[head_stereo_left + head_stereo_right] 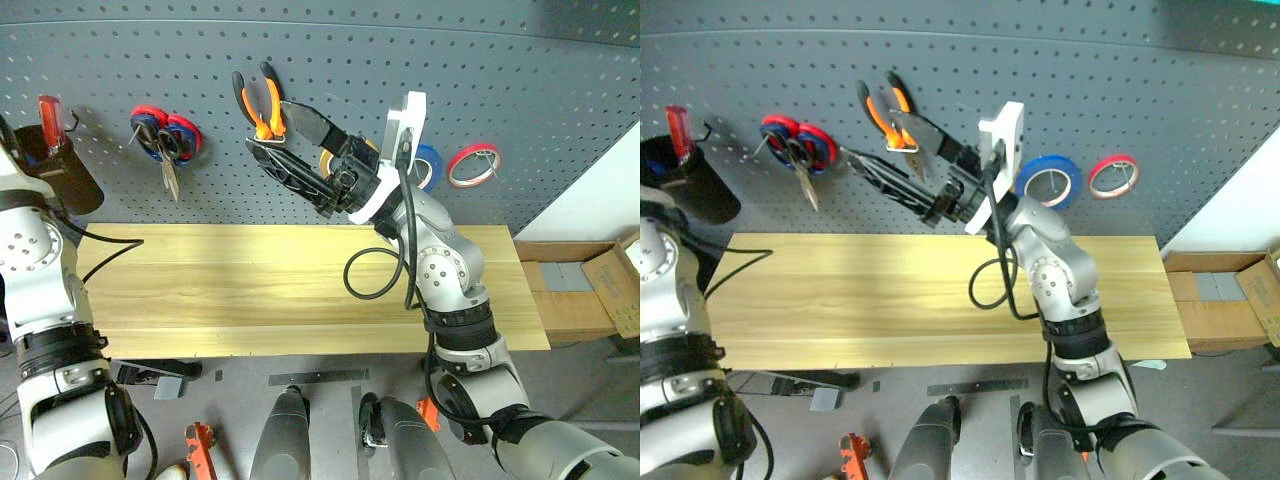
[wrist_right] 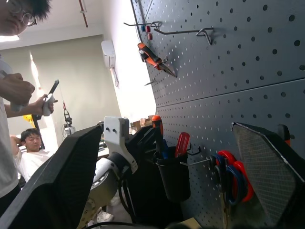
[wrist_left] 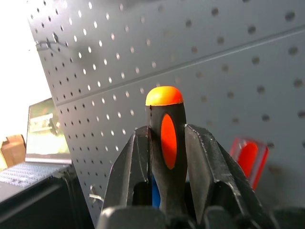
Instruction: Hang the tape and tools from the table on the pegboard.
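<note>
L gripper (image 3: pixel 167 143): clamped on screwdriver (image 3: pixel 165 138), handle end up, beside black cup (image 1: pixel 55 175) on pegboard (image 1: pixel 400 70); prob. to drop it in
Red/blue scissors (image 1: pixel 168 135): on hook, just R of cup, tight gap
Orange pliers (image 1: pixel 257 105): hung
R gripper (image 1: pixel 290 140): spread wide, empty, just beside pliers
Blue tape (image 1: pixel 1048 180): hung, red roll (image 1: pixel 473 165) to R
Table (image 1: pixel 250 290): bare top, free room

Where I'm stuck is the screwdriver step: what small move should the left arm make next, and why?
Probably ease it down toward the black cup on the pegboard. The left gripper is shut on the screwdriver, whose handle stands just above the cup's rim, beside a red-handled tool already in it.
</note>
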### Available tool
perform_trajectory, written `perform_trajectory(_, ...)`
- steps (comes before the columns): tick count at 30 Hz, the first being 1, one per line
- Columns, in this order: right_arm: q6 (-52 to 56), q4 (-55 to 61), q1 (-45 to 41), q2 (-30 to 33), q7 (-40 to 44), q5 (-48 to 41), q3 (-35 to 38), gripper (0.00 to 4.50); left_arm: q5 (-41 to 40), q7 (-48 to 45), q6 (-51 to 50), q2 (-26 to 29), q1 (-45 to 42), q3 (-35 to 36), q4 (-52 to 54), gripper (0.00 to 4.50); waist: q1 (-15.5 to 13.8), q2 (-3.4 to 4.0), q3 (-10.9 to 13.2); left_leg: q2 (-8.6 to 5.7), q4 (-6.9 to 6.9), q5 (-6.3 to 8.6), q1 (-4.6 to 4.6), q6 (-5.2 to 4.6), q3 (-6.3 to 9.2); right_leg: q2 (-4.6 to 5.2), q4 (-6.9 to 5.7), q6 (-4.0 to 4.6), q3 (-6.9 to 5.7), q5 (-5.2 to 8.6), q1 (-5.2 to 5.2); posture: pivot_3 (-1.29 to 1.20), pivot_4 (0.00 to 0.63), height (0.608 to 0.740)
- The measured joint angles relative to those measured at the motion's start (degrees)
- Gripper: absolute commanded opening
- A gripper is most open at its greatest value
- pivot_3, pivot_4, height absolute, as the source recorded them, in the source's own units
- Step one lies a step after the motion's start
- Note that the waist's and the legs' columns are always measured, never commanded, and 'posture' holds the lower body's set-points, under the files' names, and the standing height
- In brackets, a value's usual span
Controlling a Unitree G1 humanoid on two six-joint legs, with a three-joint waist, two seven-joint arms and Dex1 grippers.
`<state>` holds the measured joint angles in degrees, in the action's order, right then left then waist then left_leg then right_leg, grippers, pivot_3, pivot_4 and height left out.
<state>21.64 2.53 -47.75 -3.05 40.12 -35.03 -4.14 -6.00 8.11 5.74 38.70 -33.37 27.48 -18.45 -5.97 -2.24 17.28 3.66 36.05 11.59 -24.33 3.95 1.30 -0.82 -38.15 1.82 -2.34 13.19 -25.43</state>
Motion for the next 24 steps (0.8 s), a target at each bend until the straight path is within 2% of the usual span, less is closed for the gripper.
perform_trajectory(3,0.02,0.0,0.0,0.1,-0.05,0.0,-0.09,4.5,-0.54,-0.06,-1.25,-0.5,0.86,0.0,0.69,0.74,0.0,0.0,0.0,0.0,0.0,0.0,0.0,0.0,0.01,-0.01,-0.01,0.0,-0.01,0.0,0.0,0.23,0.263,0.74)
perform_trajectory(4,0.02,0.0,0.0,0.12,-0.05,0.0,-0.11,4.5,-0.65,-0.04,-1.68,-0.62,0.96,0.0,0.97,1.43,0.0,0.0,0.0,0.0,0.0,0.0,0.0,0.0,0.01,0.0,-0.01,0.0,-0.01,0.0,0.0,0.23,0.263,0.74)
perform_trajectory(6,0.02,0.0,0.0,0.17,-0.05,0.0,-0.13,4.5,-0.68,0.01,-1.94,-0.63,1.03,0.01,1.21,2.0,-0.01,0.0,0.0,0.0,0.0,0.0,0.0,0.0,0.0,0.0,-0.01,-0.01,0.0,0.0,0.0,0.23,0.262,0.74)
perform_trajectory(13,0.02,0.0,-0.01,0.51,0.04,0.0,-0.14,4.5,-0.72,0.04,-2.73,-0.63,1.01,0.06,2.4,4.47,0.0,0.0,0.0,0.0,0.0,0.0,0.0,0.0,0.0,0.0,0.0,-0.02,0.0,0.01,0.0,0.23,0.263,0.74)
perform_trajectory(24,0.0,-0.01,-0.02,1.81,1.01,0.39,-0.14,4.5,-1.41,0.16,-2.87,-1.05,0.5,0.59,2.76,4.47,-0.01,0.0,0.0,0.0,0.0,0.0,0.0,0.0,0.0,0.0,0.0,-0.02,0.0,0.01,0.01,0.23,0.26,0.74)
